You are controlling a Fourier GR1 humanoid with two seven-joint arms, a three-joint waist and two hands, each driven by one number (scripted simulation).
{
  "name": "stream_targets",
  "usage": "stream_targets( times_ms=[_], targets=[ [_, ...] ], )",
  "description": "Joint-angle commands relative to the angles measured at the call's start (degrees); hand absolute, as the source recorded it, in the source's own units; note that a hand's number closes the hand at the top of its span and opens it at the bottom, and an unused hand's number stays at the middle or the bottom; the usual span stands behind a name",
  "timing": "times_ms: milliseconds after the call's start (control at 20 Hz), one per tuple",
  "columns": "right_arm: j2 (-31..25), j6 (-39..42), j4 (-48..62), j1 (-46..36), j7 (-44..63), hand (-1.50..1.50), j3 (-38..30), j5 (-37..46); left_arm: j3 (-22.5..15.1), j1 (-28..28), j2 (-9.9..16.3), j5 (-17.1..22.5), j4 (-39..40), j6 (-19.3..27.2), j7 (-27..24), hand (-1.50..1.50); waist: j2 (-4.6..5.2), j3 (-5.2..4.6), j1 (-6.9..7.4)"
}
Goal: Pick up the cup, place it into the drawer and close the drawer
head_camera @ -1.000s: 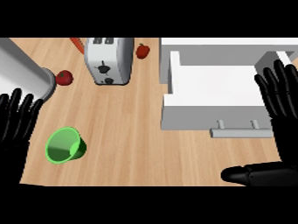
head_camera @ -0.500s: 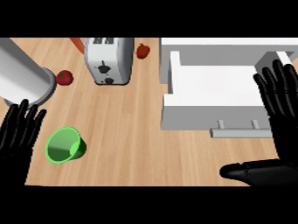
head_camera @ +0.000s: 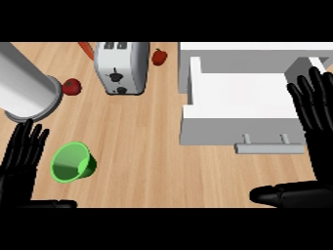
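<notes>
A green cup [head_camera: 73,162] stands upright on the wooden counter at the lower left, its mouth facing up. My left hand [head_camera: 14,168] is just left of it, fingers straight and pointing up, apart from the cup. The white drawer [head_camera: 241,105] stands pulled out at the right, with its grey handle [head_camera: 270,145] on the near front. My right hand [head_camera: 320,117] is open over the drawer's right side, fingers straight, thumb low at the bottom right.
A silver toaster [head_camera: 120,67] stands at the top middle. Beside it are a red pepper [head_camera: 158,57] and a red tomato [head_camera: 71,87]. A large grey cylinder [head_camera: 17,85] stands upright at the upper left, close above my left hand.
My left hand has drawn back toward the lower edge and shifted slightly right, closer to the cup. The right hand, the cup and the drawer have stayed put.
</notes>
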Motion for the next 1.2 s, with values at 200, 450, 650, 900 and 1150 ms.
stream_targets(
  times_ms=[200, 450, 650, 900, 1150],
  targets=[
    [-2.68, 2.71, 0.93, -1.69, 0.43, -1.5, -3.79, -3.48, 4.02, -2.96, 2.9, -1.1, 12.24, -2.73, -6.47, -1.5, 0.01, 0.0, -0.03],
    [-0.62, 2.65, -0.31, 3.16, -3.24, -1.5, -0.98, -0.43, 4.32, -4.52, 3.09, -3.1, 22.06, -4.07, -13.13, -1.5, 0.0, 0.0, -0.13],
    [-0.59, 3.09, 5.02, 0.02, -4.67, -1.5, -0.92, 0.07, 4.53, -6.49, 4.12, -3.26, 24.99, -4.36, -13.73, -1.5, 0.01, 0.01, 0.0],
    [-0.52, 1.9, 0.76, -1.06, 0.02, -1.5, -0.59, -0.98, 4.38, -7.45, 3.18, -5.05, 32.21, -3.65, -20.24, -1.5, 0.01, 0.0, -0.05],
    [-2.16, 1.95, 1.28, -3.68, 1.97, -1.5, -4.53, -4.13, 4.14, -8.56, 2.25, -5.93, 36.98, -2.42, -24.84, -1.5, 0.01, 0.0, -0.01]
  ],
)
